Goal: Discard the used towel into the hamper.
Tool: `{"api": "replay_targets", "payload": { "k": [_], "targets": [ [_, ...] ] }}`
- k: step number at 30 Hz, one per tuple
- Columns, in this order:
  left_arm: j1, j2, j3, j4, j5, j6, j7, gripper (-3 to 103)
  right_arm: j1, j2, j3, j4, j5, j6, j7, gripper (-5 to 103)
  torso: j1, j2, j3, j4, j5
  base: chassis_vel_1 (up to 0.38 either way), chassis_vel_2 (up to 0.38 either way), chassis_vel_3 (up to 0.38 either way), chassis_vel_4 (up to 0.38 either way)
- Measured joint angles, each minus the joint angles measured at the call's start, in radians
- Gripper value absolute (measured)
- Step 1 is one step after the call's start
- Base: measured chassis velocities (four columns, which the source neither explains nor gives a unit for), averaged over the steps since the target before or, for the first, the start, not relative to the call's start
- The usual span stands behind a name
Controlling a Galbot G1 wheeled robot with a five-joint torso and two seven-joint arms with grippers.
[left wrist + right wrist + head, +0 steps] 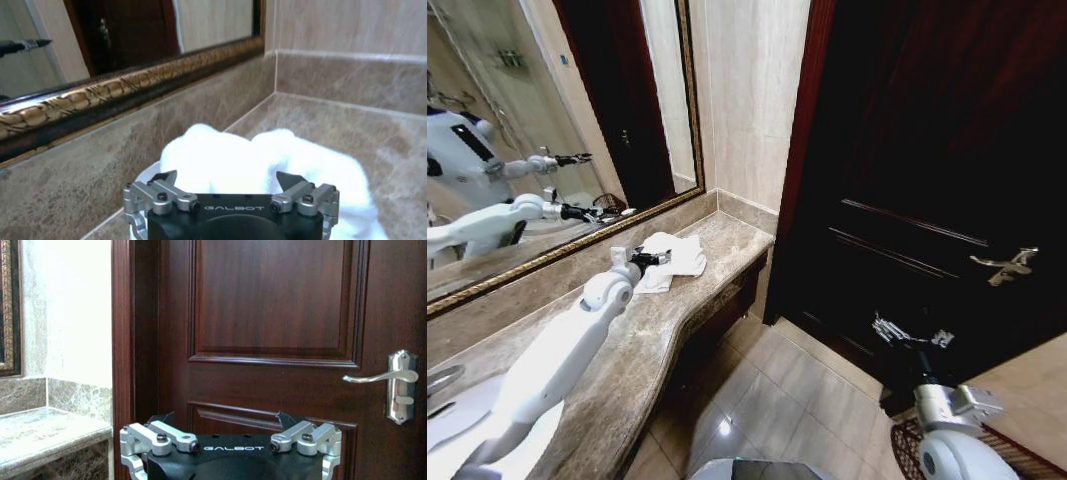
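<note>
The used towel (679, 262) is a crumpled white heap on the brown marble counter (727, 240), near its far end by the wall corner. My left gripper (657, 257) reaches over the counter to the towel's near side. In the left wrist view the left gripper (227, 176) is open, and the towel (267, 160) lies just beyond and between its fingertips. My right gripper (912, 333) hangs open in the air in front of the dark door, with nothing in it (227, 417). The hamper (905, 450), a reddish-brown wire basket, shows its rim on the floor beside my right arm.
A gold-framed mirror (557, 150) runs along the wall behind the counter. A white sink (447, 400) is at the counter's near end. The dark wooden door (927, 150) with a silver lever handle (1005, 266) stands to the right. Tiled floor (777, 400) lies between counter and door.
</note>
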Motion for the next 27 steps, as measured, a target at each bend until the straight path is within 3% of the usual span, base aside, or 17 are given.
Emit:
{"api": "replay_targets", "payload": {
  "k": [13, 27],
  "targets": [
    [-0.132, -0.055, 0.13, 0.151, -0.041, 0.041, -0.023, 100, -0.003, -0.002, 0.021, 0.013, 0.01, -0.001, 0.002, 100, 0.0, 0.0, 0.0, 0.0, 0.0, 0.0, 0.0, 0.0, 0.0],
    [-0.16, -0.079, 0.156, 0.24, -0.033, 0.027, -0.021, 100, -0.007, -0.004, 0.038, 0.01, 0.022, 0.0, 0.002, 100, 0.0, 0.0, 0.0, -0.0001, -0.0001, 0.0, 0.0, 0.0, 0.0]
  ]
}}
